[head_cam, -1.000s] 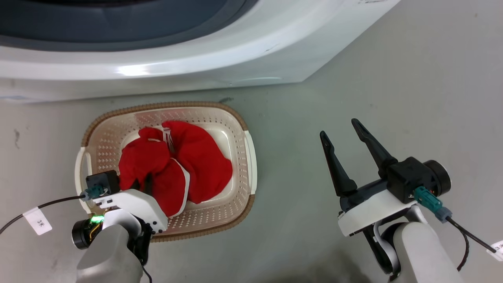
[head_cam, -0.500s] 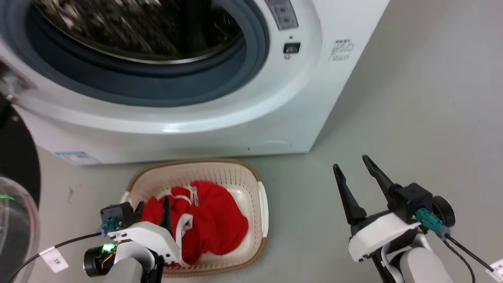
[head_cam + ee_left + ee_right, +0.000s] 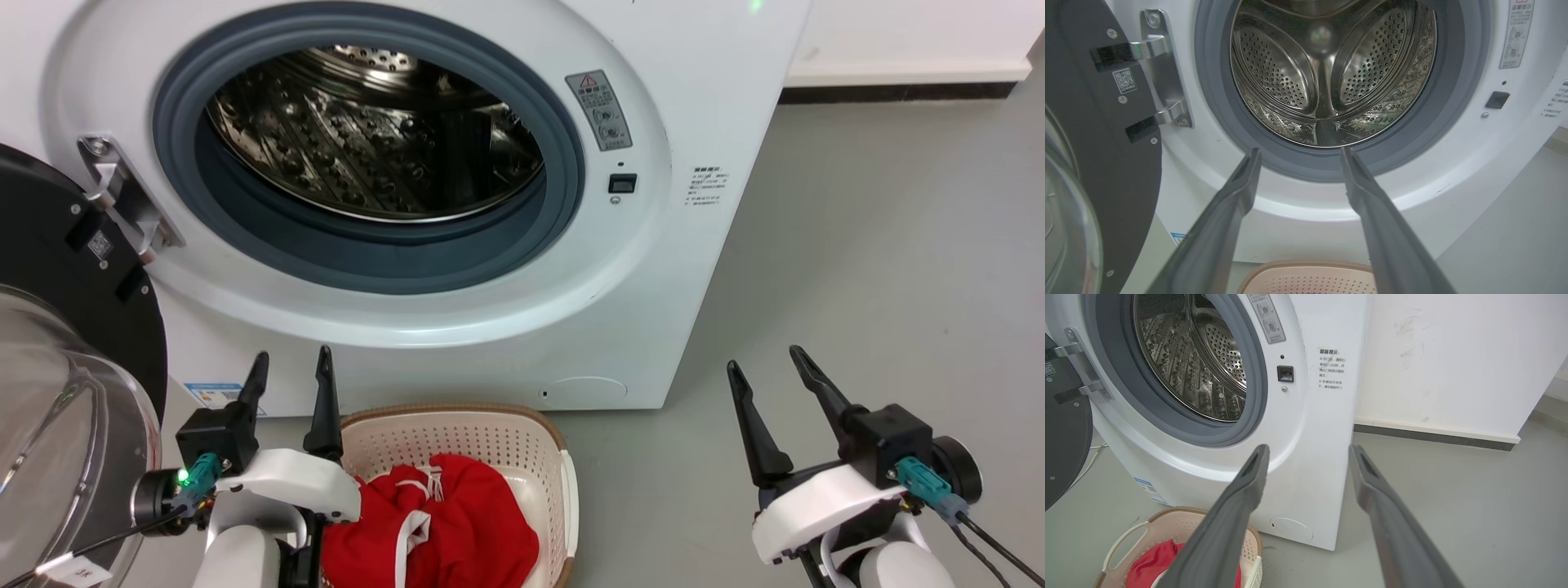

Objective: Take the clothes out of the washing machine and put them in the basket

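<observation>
The washing machine point(image 3: 637, 310) has a smooth, shiny white shell. Its drum point(image 3: 367, 139) is shiny metal full of little holes. The door point(image 3: 57, 441) is clear glass. The basket point(image 3: 457, 437) is plastic. The clothes point(image 3: 473, 531) are soft red cloth.

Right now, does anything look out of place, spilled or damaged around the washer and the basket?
Nothing stands out. The bright red fabric clothes lie inside the cream perforated plastic basket, none on the grey floor in view. The white front-loading washing machine shows a perforated steel drum that looks bare, its black-framed glass door standing open.
</observation>
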Available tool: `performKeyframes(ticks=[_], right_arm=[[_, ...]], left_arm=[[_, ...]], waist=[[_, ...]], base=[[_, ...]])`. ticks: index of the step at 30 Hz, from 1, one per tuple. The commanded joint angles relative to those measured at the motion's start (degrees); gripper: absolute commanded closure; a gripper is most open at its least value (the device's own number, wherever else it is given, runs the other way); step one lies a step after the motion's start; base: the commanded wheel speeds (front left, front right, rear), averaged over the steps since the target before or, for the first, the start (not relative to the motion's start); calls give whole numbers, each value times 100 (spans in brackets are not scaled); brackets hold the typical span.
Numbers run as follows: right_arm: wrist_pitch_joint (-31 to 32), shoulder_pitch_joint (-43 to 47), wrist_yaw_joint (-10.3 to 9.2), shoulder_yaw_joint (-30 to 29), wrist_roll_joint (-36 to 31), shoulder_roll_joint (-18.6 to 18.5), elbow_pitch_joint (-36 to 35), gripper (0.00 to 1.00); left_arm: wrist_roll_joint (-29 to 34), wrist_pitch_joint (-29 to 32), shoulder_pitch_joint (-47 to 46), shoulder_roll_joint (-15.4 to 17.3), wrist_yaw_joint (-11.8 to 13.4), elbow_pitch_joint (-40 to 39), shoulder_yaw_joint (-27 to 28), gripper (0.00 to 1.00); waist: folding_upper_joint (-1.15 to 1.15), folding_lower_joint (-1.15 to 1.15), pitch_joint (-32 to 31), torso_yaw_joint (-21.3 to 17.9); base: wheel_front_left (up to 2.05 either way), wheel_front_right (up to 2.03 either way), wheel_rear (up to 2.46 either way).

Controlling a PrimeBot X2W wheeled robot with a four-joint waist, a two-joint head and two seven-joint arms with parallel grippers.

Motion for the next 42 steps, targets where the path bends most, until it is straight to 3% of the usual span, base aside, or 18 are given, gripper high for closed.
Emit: performKeyframes(ticks=[1,8,15,24,42], right_arm=[[8,115,-4,-45,-45,-2,-74,0],[88,276,-4,-226,-91,-2,-312,0],[155,455,-4,-330,-87,-2,-426,0],[175,647,-4,-356,-51,-3,-501,0],[235,779,-4,-274,-5,-2,-497,0]], left_arm=[[120,-14,125,-12,22,-308,31,0],[473,-14,441,32,59,-1257,-30,0],[599,-14,884,60,103,-1688,-70,0],[595,-15,1358,74,160,-1791,-133,0],[578,31,1436,160,188,-1882,-302,0]], waist=[[0,1,-135,-7],[0,1,-375,-67],[0,1,-588,-55],[0,1,-739,64],[0,1,-790,80]], base=[[0,0,0],[0,0,0],[0,0,0],[0,0,0],[0,0,0]])
